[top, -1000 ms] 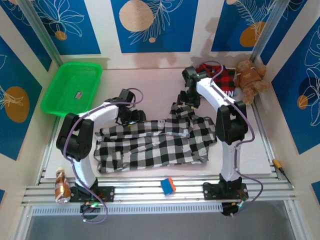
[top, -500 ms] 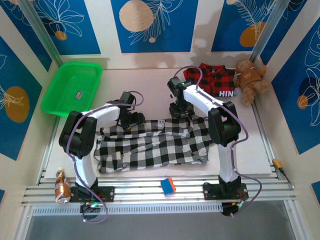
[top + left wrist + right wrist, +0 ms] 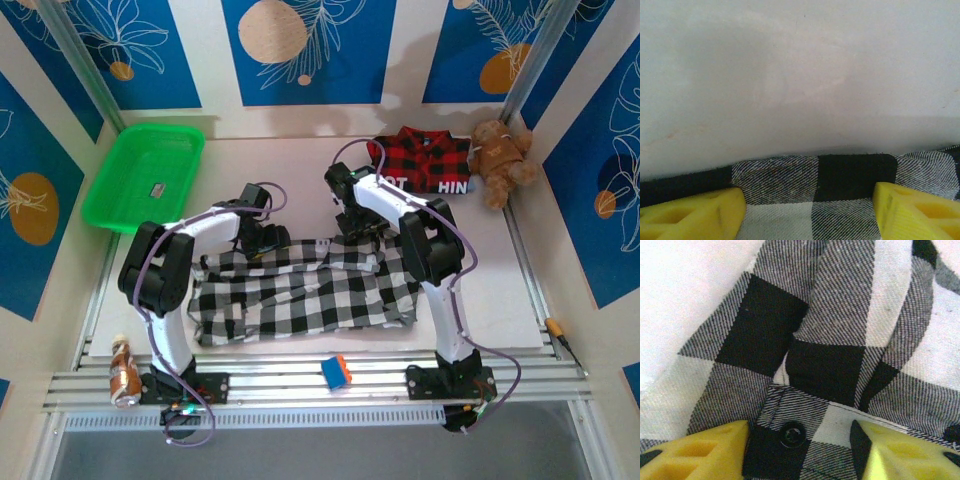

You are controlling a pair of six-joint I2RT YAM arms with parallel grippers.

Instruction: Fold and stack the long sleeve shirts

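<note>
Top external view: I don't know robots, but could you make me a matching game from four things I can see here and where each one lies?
Things:
1. green basket
2. teddy bear
3. red plaid shirt
4. checked shirt

Places:
A. centre, spread out
B. far left corner
C. far right corner
D. far side, between centre and right corner

Pairs: 1-B, 2-C, 3-D, 4-A

a robotics lab test cell: a left arm [image 3: 190,235] and a right arm [image 3: 440,250] bolted to aluminium rails [image 3: 300,385] at the near edge of a white counter [image 3: 290,165], boxed in by printed blue leaf-pattern panels [image 3: 340,70] on metal posts [image 3: 85,65], with staged props set about, a green plastic basket [image 3: 130,200] and a brown teddy bear [image 3: 500,160].
</note>
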